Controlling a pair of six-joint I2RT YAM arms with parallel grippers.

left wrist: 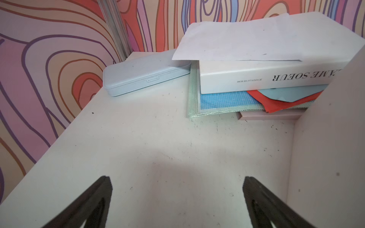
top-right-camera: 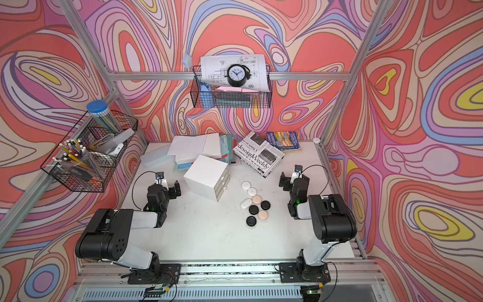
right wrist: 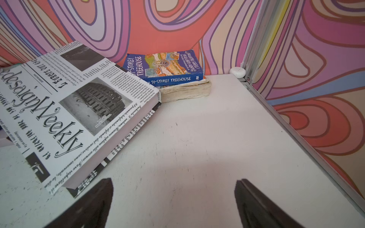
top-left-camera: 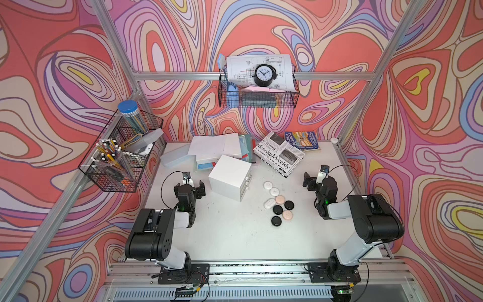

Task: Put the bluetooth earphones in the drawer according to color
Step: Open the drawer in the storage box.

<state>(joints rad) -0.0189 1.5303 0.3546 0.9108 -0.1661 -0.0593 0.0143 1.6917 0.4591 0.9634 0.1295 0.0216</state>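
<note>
Several bluetooth earphones (top-left-camera: 278, 204) (top-right-camera: 254, 206) lie in a cluster right of centre on the white table, in both top views: white ones (top-left-camera: 267, 185) at the far end, beige-pink ones (top-left-camera: 280, 199) in the middle, black ones (top-left-camera: 276, 221) nearest. The drawer (top-left-camera: 230, 177) (top-right-camera: 206, 175), a white cabinet, stands left of them with all its clear drawers pushed in. Its blank side wall (left wrist: 325, 148) shows in the left wrist view. My left gripper (top-left-camera: 190, 187) (top-right-camera: 164, 188) (left wrist: 176, 178) is open and empty, left of the cabinet. My right gripper (top-left-camera: 319, 180) (top-right-camera: 294, 180) (right wrist: 173, 181) is open and empty, right of the cluster.
Behind the cabinet lie a frosted pencil box (top-left-camera: 176, 157) (left wrist: 146, 75) and a pile of books and papers (top-left-camera: 217, 149) (left wrist: 256, 75). A newspaper-print book (top-left-camera: 278, 157) (right wrist: 69, 118) and a blue paperback (top-left-camera: 302, 140) (right wrist: 167, 71) sit at the back right. Wire baskets (top-left-camera: 120, 154) hang on the walls.
</note>
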